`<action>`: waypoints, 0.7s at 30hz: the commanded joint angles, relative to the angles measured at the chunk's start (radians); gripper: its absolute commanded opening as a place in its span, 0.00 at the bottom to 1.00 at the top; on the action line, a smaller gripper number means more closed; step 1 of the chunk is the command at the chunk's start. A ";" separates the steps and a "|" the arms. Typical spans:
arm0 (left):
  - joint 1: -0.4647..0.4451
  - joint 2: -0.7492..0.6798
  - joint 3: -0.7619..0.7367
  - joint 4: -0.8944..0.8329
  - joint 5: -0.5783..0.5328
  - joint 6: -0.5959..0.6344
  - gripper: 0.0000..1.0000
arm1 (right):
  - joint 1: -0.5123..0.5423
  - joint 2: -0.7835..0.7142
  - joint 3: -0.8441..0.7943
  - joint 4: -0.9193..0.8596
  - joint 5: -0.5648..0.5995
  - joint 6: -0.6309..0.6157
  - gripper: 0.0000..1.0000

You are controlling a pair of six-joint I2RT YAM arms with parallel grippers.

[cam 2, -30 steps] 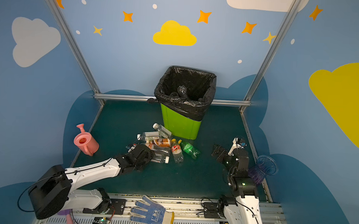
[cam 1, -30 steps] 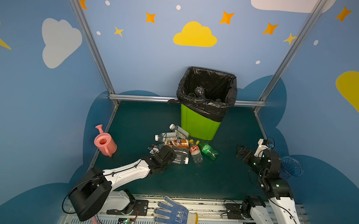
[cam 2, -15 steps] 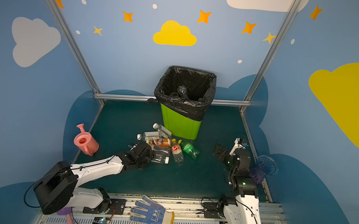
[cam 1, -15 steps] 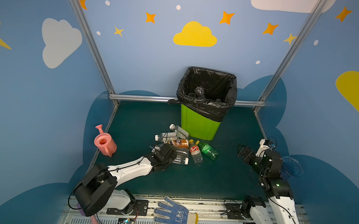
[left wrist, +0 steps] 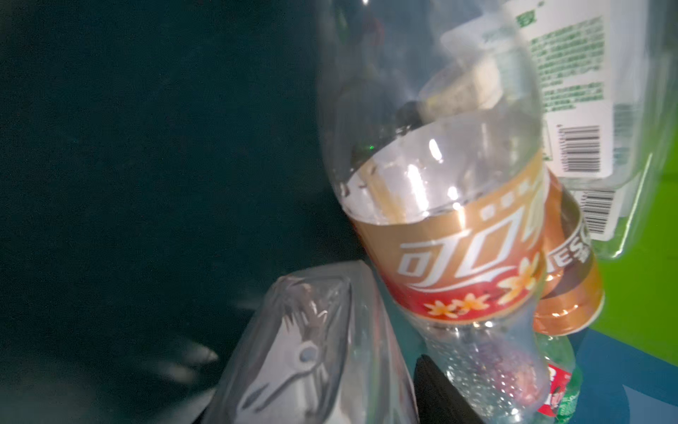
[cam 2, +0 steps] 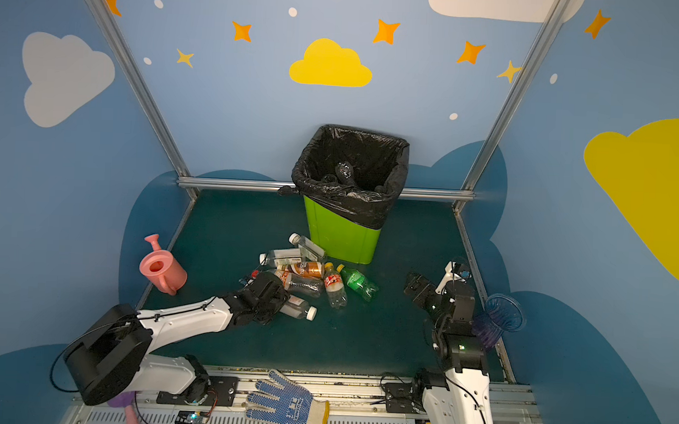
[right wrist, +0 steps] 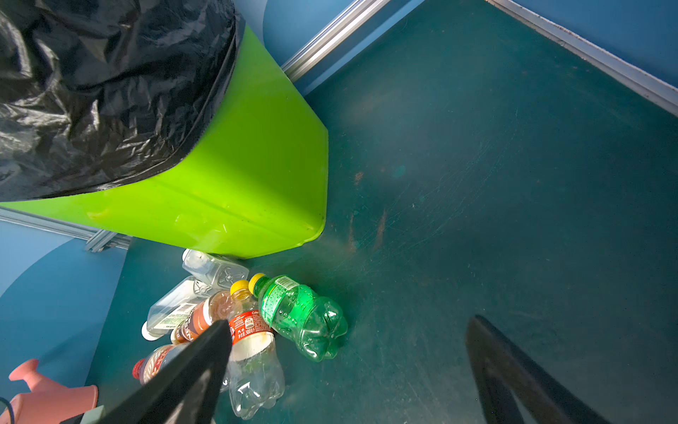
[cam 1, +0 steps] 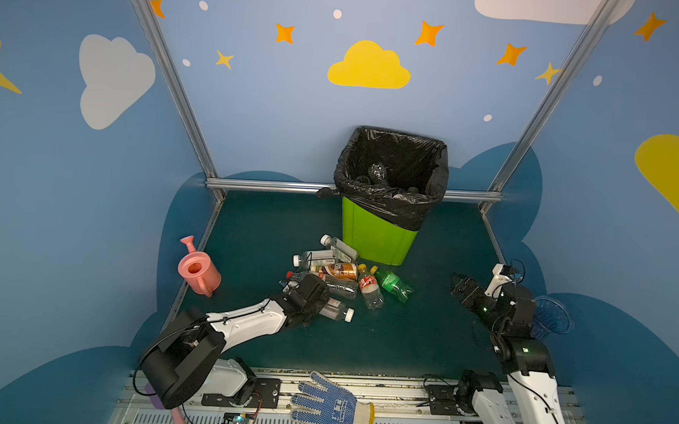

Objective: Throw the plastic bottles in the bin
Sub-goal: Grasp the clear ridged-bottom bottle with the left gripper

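While it lies on its side on the dark green counter [cam 1: 422,342], the clear crushed plastic bottle with a white cap [cam 1: 337,311] has its long axis running across both top views. Its cap points toward the robot's right and a little toward the near edge, and its base is hidden under the left pincer [cam 1: 320,300]. It is the nearest of a heap of plastic bottles [cam 1: 335,270] lying just in front of the tall bright green plastic bin lined with a black bag [cam 1: 376,238], which stands at the far middle of the counter. Among them, the small green bottle with a yellow cap [cam 1: 393,285] points its cap toward the bin. The left pincer is partly closed about that nearest bottle, pinching it; in the left wrist view one black finger [left wrist: 436,389] lies against a clear bottle wall. The right pincer [right wrist: 348,321] hangs spread wide above bare counter, apart from the heap, gripping nothing.
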 commanded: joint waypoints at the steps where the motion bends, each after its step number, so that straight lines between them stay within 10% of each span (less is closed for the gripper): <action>1: 0.004 0.020 -0.004 0.003 0.004 -0.009 0.68 | -0.007 0.003 -0.004 -0.014 -0.014 0.004 0.98; 21: 0.013 -0.037 -0.087 0.104 -0.003 -0.070 0.49 | -0.026 0.011 0.005 -0.031 -0.024 0.004 0.98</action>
